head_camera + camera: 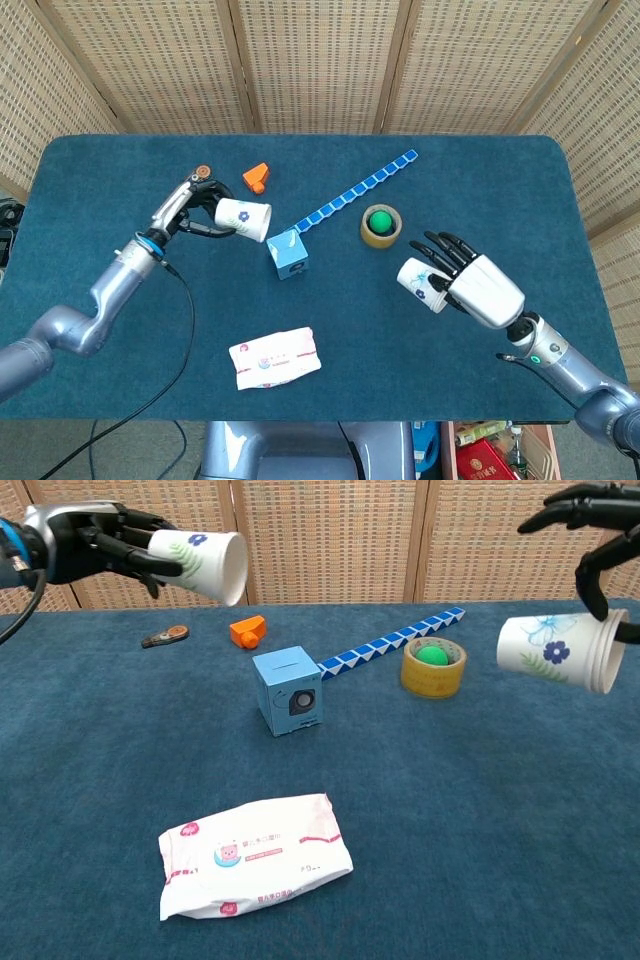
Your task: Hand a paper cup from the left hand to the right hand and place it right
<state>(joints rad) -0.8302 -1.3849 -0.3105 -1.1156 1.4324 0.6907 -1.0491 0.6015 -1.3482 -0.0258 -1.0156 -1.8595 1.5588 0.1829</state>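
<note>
While the right hand [478, 288] has its fingers [446, 262] wrapped around a stack of nested paper cups [421, 284] lying on its side above the tabletop [520, 190], mouth toward the palm, the left hand [188, 210] grips another cup [243, 218] well apart, so setting down means tipping it upright.
</note>
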